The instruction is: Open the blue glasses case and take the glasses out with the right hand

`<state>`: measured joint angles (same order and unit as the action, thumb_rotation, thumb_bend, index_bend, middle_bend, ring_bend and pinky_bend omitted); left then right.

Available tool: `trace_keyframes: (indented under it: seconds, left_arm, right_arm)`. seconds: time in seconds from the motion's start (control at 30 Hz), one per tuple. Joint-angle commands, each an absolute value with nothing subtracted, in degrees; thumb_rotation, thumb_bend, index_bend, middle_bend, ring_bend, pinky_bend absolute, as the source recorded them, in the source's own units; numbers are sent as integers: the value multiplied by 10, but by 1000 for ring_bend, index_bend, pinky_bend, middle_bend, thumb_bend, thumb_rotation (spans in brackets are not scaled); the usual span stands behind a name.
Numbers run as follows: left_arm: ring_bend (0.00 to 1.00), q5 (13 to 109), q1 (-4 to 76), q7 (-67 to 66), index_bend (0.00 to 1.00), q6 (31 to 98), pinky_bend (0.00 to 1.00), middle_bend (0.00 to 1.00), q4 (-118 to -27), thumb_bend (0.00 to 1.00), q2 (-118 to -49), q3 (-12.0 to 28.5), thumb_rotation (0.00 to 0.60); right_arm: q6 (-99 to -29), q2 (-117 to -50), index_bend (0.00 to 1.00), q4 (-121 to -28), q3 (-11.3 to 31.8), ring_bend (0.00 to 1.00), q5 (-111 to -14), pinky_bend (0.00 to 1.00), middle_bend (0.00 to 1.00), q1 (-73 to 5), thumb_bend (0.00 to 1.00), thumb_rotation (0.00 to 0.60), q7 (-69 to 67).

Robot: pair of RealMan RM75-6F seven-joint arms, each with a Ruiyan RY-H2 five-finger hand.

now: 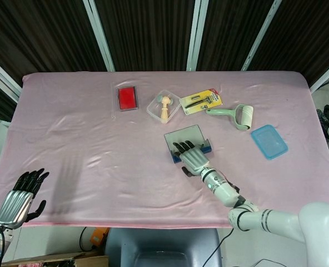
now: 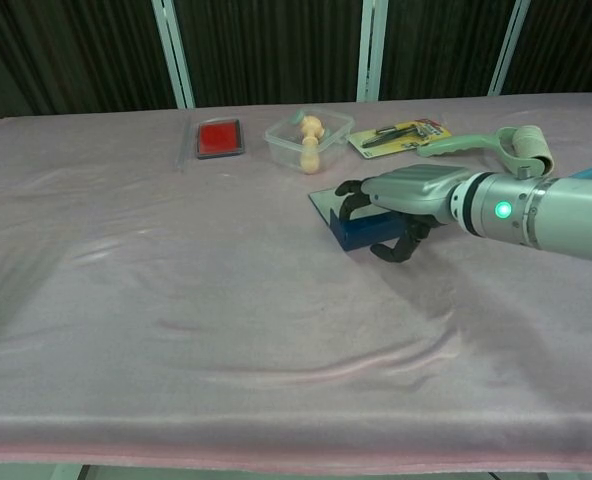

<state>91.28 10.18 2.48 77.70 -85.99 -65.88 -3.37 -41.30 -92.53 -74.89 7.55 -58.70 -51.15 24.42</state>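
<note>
Centre frame, the right hand (image 1: 191, 157) curls into the open blue rectangular glasses case (image 1: 190, 146), seemingly to reach the glasses; whether it grips anything, I cannot tell.

Clear plastic box (image 1: 163, 107) and razor pack (image 1: 201, 100) just behind the case (image 1: 188, 143).
</note>
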Motion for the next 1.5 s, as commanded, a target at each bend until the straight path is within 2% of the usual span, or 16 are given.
trace_keyframes:
  seconds: [0.03,0.23,0.53,0.8,1.07,1.5]
  left_arm:
    - [0,914,101,25,0,778,48,0,-860,413,-659,-35,600]
    - [0,920,99,20,0,782,49,0,-862,413,-660,-38,600]
    - [0,923,100,10,0,780,50,0,-863,413,-664,-40,600]
    - [0,924,100,1,0,779,52,0,-865,413,-667,-41,600]
    - [0,924,102,-13,0,771,57,0,-866,413,-674,-44,600]
    - [0,907,107,-30,0,755,62,0,-865,413,-682,-38,600]
  right_arm:
    - [-422,-920,390,-764,66,0,-598,0,24,-507,612,600,249]
    - [-439,-883,391,-821,35,0,-637,0,24,-488,612,600,245]
    - [-468,-783,390,-912,-31,0,-723,0,24,-438,612,600,204]
    - [-491,-729,390,-909,-82,0,-791,0,24,-392,612,600,148]
    - [-490,-722,390,-858,-76,0,-801,6,24,-377,613,600,96]
    - [-419,-783,400,-712,-15,0,-732,18,24,-403,618,600,81]
